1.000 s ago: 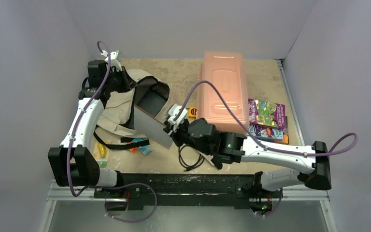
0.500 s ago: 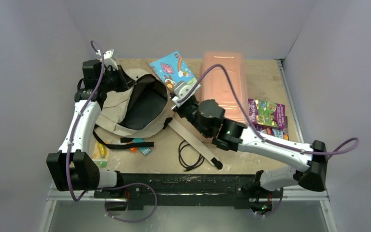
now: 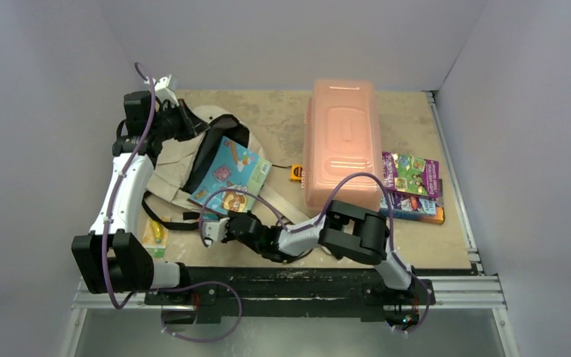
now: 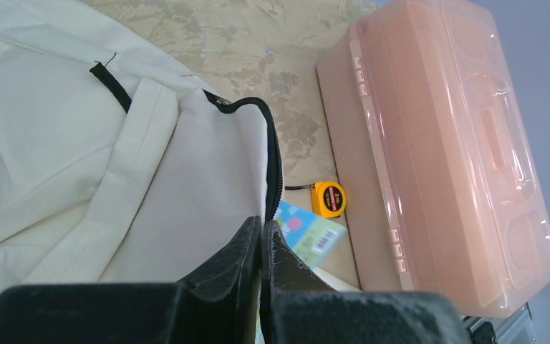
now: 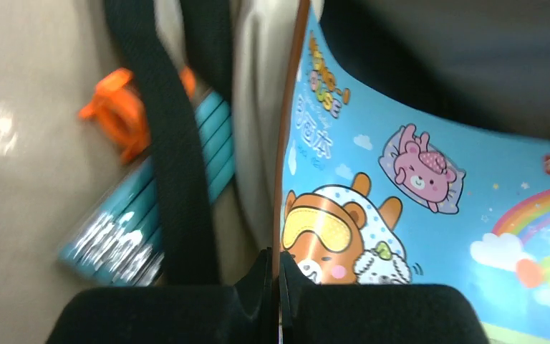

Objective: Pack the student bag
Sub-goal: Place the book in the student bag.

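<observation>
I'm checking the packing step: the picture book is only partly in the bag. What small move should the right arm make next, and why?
Probably slide the picture book deeper into the student bag. The right gripper is shut on its near edge, much of the cover lies outside the opening, and the left gripper pinches the rim.

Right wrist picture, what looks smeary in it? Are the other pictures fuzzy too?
Right wrist view: the blue packet and orange thing are smeared, the bear book clearer. Left wrist view: crisp, soft sheen on the pink box. Top view: sharp and evenly lit.
</observation>
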Tool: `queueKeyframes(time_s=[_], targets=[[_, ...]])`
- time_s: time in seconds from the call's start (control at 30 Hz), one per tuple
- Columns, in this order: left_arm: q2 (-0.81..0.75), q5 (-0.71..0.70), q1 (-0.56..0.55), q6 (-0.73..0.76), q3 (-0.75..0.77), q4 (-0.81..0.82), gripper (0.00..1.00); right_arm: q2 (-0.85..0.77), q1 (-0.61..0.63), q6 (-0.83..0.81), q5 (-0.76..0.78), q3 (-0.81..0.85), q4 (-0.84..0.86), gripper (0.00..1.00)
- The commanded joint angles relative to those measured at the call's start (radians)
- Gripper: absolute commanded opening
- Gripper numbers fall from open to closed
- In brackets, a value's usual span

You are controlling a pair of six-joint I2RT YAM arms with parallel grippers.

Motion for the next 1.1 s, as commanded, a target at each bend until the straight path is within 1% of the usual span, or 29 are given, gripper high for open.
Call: queueKeyframes(time_s=[0.0, 0.1, 0.17, 0.23, 0.27, 0.33, 0.37, 0.43, 0.5, 0.57, 0.6, 0.67, 0.8, 0.9, 0.93, 0.97, 1.07], targets=[[-0.017, 0.047, 0.003, -0.011, 0.058, 0.051, 0.0, -0.019, -0.044, -0.097, -0.122, 0.133, 0.094, 0.0], [-0.016, 0.048, 0.004, -0.013, 0.055, 0.053, 0.0, 0.008, -0.059, -0.113, -0.172, 0.173, 0.066, 0.0], [-0.011, 0.052, 0.004, -0.016, 0.052, 0.056, 0.0, -0.009, -0.093, -0.042, -0.255, 0.191, 0.033, 0.0], [-0.011, 0.051, 0.003, -0.018, 0.054, 0.055, 0.0, -0.018, -0.138, -0.024, -0.382, 0.237, -0.082, 0.0], [-0.015, 0.046, 0.004, -0.014, 0.053, 0.053, 0.0, -0.017, -0.151, -0.024, -0.423, 0.262, -0.136, 0.0], [-0.034, 0.017, 0.004, 0.007, 0.052, 0.046, 0.0, -0.012, -0.156, -0.024, -0.447, 0.289, -0.219, 0.0], [-0.047, 0.001, 0.003, 0.019, 0.048, 0.048, 0.0, -0.013, -0.157, 0.08, -0.458, 0.299, -0.268, 0.0], [-0.077, -0.029, 0.003, 0.042, 0.041, 0.053, 0.0, -0.021, -0.16, 0.109, -0.48, 0.303, -0.348, 0.0], [-0.099, -0.04, 0.004, 0.062, 0.045, 0.049, 0.0, -0.043, -0.17, 0.109, -0.491, 0.254, -0.355, 0.0], [-0.109, -0.019, 0.004, 0.077, 0.055, 0.053, 0.0, -0.066, -0.175, 0.109, -0.491, 0.213, -0.357, 0.0], [-0.106, -0.006, 0.004, 0.079, 0.065, 0.051, 0.0, -0.078, -0.176, 0.165, -0.493, 0.192, -0.346, 0.0], [-0.095, 0.016, 0.003, 0.082, 0.087, 0.032, 0.0, -0.084, -0.176, 0.165, -0.487, 0.173, -0.327, 0.0], [-0.085, 0.06, 0.0, 0.091, 0.105, 0.003, 0.0, -0.075, -0.176, 0.165, -0.425, 0.196, -0.271, 0.0], [-0.091, 0.044, -0.009, 0.127, 0.104, -0.034, 0.0, -0.064, -0.189, 0.165, -0.385, 0.243, -0.247, 0.0], [-0.092, 0.037, -0.013, 0.133, 0.101, -0.036, 0.0, -0.06, -0.194, 0.165, -0.363, 0.249, -0.222, 0.0], [-0.093, 0.032, -0.017, 0.142, 0.099, -0.04, 0.0, -0.057, -0.197, 0.207, -0.335, 0.25, -0.195, 0.0], [-0.086, 0.037, -0.026, 0.165, 0.105, -0.061, 0.0, -0.037, -0.212, 0.196, -0.261, 0.258, -0.135, 0.0]])
